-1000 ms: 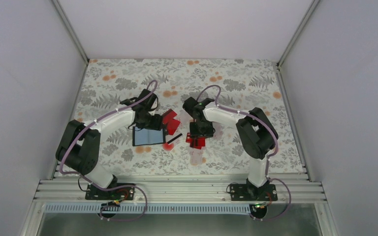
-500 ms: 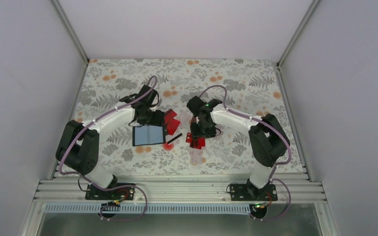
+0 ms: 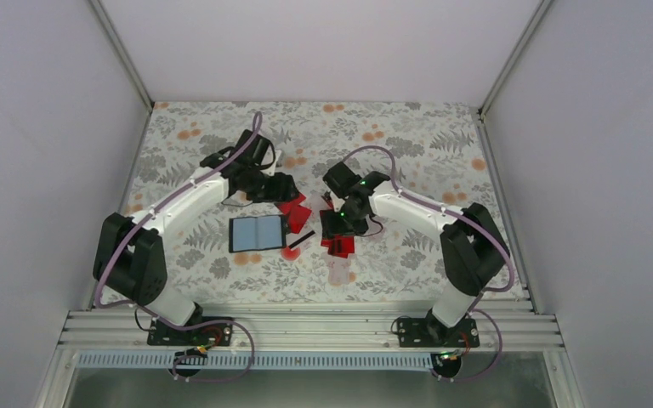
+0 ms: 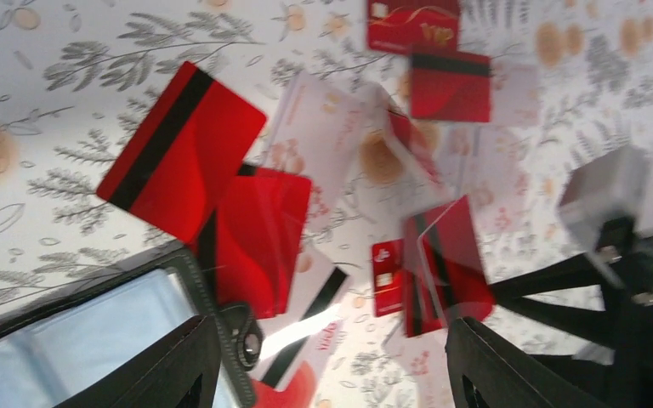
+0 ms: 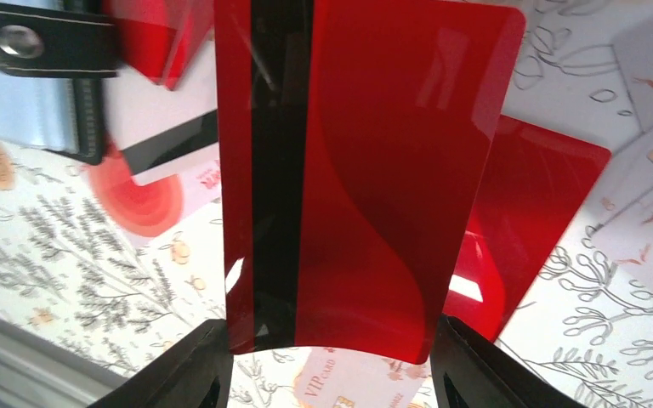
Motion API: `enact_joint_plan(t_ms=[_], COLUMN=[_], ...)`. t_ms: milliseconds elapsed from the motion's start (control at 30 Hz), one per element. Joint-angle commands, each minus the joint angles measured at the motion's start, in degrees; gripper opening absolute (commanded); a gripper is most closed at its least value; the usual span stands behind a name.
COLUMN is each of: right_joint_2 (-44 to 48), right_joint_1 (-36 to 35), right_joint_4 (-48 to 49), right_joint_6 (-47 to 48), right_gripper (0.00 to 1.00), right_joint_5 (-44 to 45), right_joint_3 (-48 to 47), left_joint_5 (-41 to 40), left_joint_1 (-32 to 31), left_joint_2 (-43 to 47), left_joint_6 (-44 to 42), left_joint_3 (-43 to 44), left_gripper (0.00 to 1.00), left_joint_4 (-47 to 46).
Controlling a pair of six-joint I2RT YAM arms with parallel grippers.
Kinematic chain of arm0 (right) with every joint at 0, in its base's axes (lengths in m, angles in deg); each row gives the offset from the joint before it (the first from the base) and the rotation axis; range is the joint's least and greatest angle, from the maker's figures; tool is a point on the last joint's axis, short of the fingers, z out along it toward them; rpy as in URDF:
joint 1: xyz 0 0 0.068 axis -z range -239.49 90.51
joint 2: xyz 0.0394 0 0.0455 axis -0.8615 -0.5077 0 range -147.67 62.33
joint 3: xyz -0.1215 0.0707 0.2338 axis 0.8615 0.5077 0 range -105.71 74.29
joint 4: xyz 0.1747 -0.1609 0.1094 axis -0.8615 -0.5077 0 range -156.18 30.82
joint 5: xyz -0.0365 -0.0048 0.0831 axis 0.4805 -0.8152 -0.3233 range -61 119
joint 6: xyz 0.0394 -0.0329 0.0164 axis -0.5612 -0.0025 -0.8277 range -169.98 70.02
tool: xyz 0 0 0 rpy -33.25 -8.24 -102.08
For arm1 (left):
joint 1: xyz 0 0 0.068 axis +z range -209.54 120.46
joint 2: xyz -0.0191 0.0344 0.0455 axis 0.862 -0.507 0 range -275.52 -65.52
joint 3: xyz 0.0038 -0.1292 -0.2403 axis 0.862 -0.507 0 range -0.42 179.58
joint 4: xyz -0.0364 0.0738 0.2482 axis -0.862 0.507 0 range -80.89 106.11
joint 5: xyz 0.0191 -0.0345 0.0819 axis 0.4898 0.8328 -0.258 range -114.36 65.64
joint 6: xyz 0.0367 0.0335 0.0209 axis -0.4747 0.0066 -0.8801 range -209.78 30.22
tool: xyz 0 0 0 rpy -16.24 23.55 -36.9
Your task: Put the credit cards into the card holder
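Transfer step: right end effector (image 5: 327, 340) gripping striped credit card (image 5: 366, 170) edgewise; left end effector (image 4: 332, 340) open, empty. Next, likely: leftward carry, handover to left end effector.

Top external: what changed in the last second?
Left pincer, open, pulled off the card holder and reached farther out, ending near the red cards beside it. The right arm's elbow swung outward. The right pincer barely shifted and grips a red striped card. The holder and the cards lying flat stayed put.
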Motion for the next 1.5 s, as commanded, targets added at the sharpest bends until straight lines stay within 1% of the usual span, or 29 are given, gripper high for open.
enact_joint_plan(t_ms=[0,233,367,667,967,1200,1333,1467], right_joint_2=[1.68,1.47,1.36,-0.59,-1.68,-1.62,-1.42,-1.4], right_joint_1=[-1.39,-1.92,-1.95,-1.88,-1.88,-1.81,-1.8,-1.79], right_joint_4=[2.6,4.19,4.45,2.95,3.26,3.25,3.27,3.39], right_joint_6=[2.31,1.45,0.65,-0.16,-1.2,-1.13,-1.08,-0.87], right_gripper=[0.57,0.58,0.58,0.58,0.58,0.58,0.58,0.58], right_joint_5=[-3.46,-5.41,-5.18,-5.06,-7.43,-7.71,-7.67,-8.14], right_joint_3=[-2.11,-6.76,-10.21,-19.6,-24.02,-24.46,-24.76,-25.07], left_joint_5=[8.22,15.48,19.92,21.9,21.77,21.36,20.86,20.58], left_joint_1=[1.1,3.06,5.56,7.14,7.82,8.04,8.07,8.11], left_joint_2=[1.55,1.9,3.71,6.28,8.92,9.4,9.21,9.08], left_joint_6=[3.68,6.84,9.92,10.69,11.85,13.95,14.12,14.13], left_joint_3=[2.68,4.07,2.76,2.64,1.15,0.32,0.48,0.38], left_gripper=[0.68,0.68,0.67,0.62,0.49,0.34,0.28,0.25], left_joint_4=[0.37,-0.79,-2.78,-5.41,-7.76,-10.0,-9.76,-9.87])
